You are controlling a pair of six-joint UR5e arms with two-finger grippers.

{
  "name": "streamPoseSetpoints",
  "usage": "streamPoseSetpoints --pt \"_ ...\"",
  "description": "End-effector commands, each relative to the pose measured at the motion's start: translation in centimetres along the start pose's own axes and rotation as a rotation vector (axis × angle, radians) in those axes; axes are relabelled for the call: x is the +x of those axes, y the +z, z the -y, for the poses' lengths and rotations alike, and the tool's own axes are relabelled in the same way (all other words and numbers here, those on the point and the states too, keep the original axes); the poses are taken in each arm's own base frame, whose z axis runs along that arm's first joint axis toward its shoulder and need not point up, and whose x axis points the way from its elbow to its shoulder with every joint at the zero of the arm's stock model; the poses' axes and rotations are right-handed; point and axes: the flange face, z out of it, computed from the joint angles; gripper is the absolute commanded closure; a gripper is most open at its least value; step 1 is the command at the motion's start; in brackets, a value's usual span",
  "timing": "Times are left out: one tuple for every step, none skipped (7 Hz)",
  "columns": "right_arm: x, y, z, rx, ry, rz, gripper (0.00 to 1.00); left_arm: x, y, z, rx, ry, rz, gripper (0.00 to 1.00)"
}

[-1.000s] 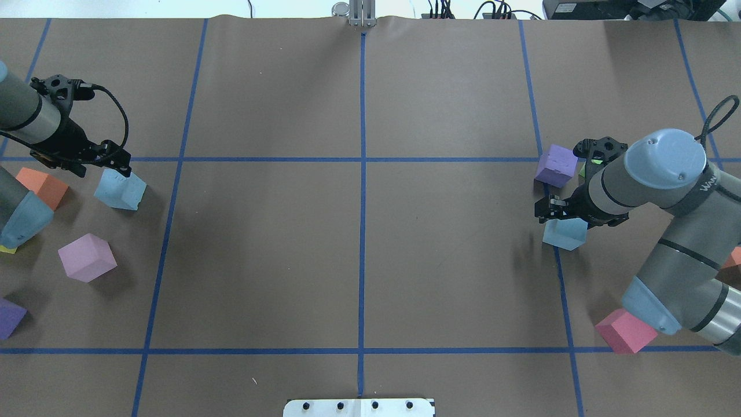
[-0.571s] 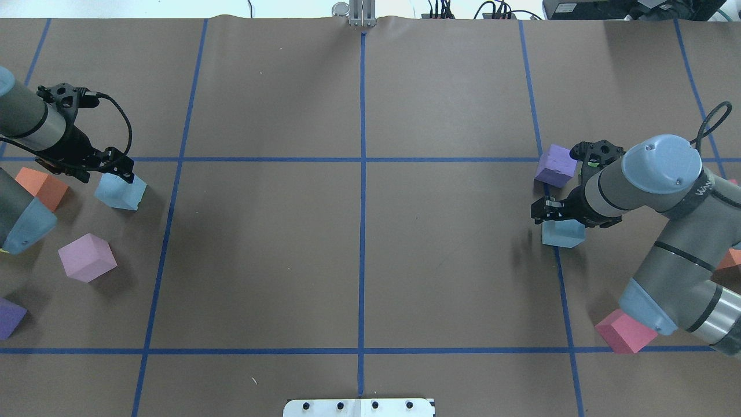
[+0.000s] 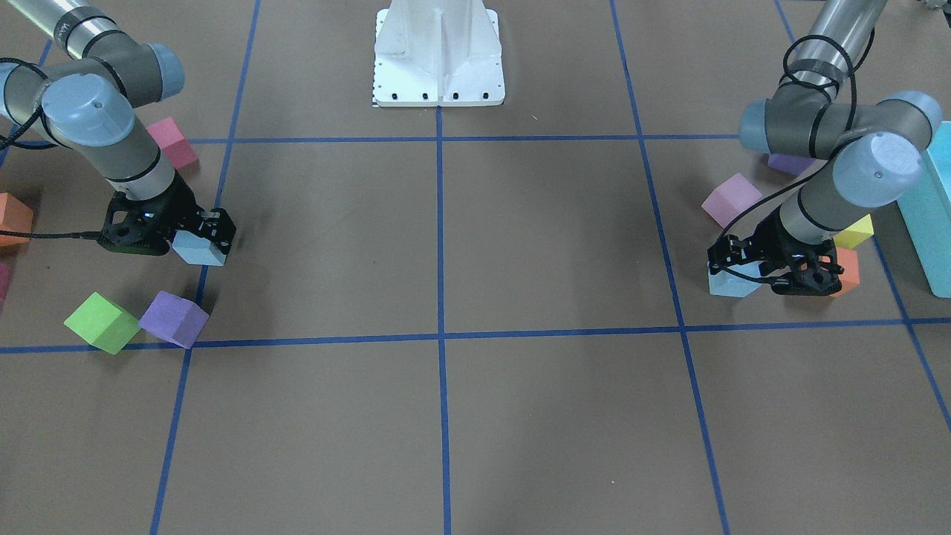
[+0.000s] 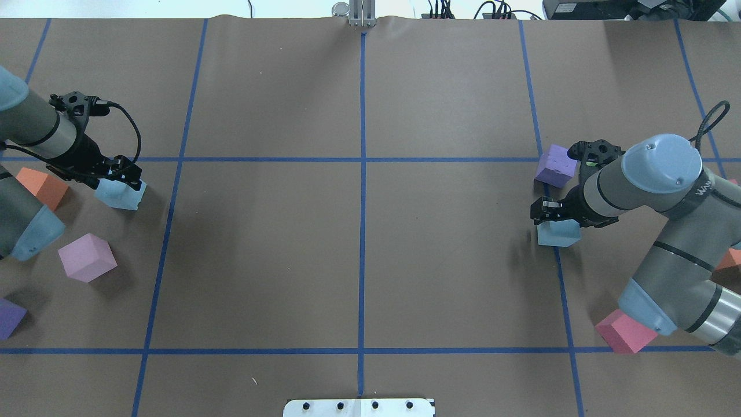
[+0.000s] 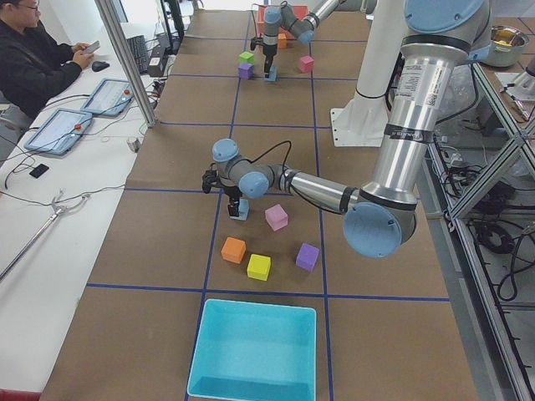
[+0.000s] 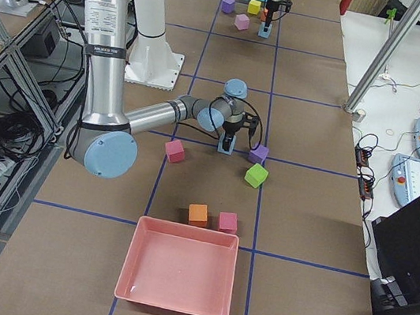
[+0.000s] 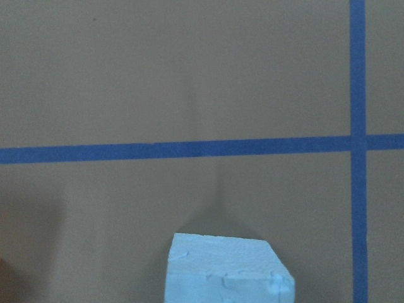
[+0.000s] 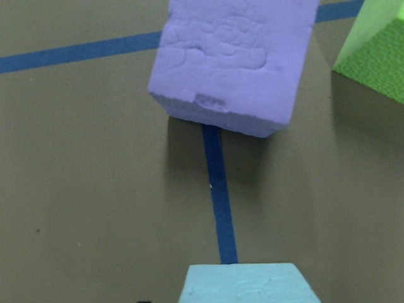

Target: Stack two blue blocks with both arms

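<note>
One pale blue block (image 4: pixel 120 196) lies at the table's left, also in the front view (image 3: pixel 728 286) and at the bottom of the left wrist view (image 7: pixel 227 271). My left gripper (image 4: pixel 118 184) is low over it, jaws open and straddling it. The other blue block (image 4: pixel 558 234) lies on a blue tape line at the right, also in the front view (image 3: pixel 195 253) and the right wrist view (image 8: pixel 249 284). My right gripper (image 4: pixel 553 215) is down on it, open, jaws on either side. Both blocks rest on the table.
By the left block are an orange cube (image 4: pixel 41 186), a lilac cube (image 4: pixel 87 257) and a purple cube (image 4: pixel 8 317). By the right block are a purple cube (image 4: pixel 556 165), a green cube (image 8: pixel 375 50) and a red-pink cube (image 4: pixel 625 330). A turquoise bin (image 5: pixel 251 351) and a pink bin (image 6: pixel 180 273) stand at the table's ends.
Both grippers have come down over their blue blocks, covering more of each. The left arm has shifted slightly right; the blocks have stayed on the table.
</note>
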Motion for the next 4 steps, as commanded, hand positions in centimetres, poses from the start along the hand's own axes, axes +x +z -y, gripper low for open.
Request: streamPoseSetpoints --pt "-0.22 -0.32 -0.05 -0.001 -0.009 0.008 0.4 0.07 0.3 -0.02 0.003 0.009 -0.003 0.07" --pt "-0.14 -0.29 -0.08 -0.001 -0.01 0.007 0.4 0.07 0.3 -0.02 0.003 0.009 -0.003 0.07" --pt "-0.14 -0.29 -0.08 -0.001 -0.013 0.007 0.4 0.02 0.35 -0.01 0.002 0.008 -0.002 0.07" --pt "-0.14 -0.29 -0.08 -0.001 -0.013 0.007 0.4 -0.12 0.45 -0.06 0.001 0.006 -0.001 0.07"
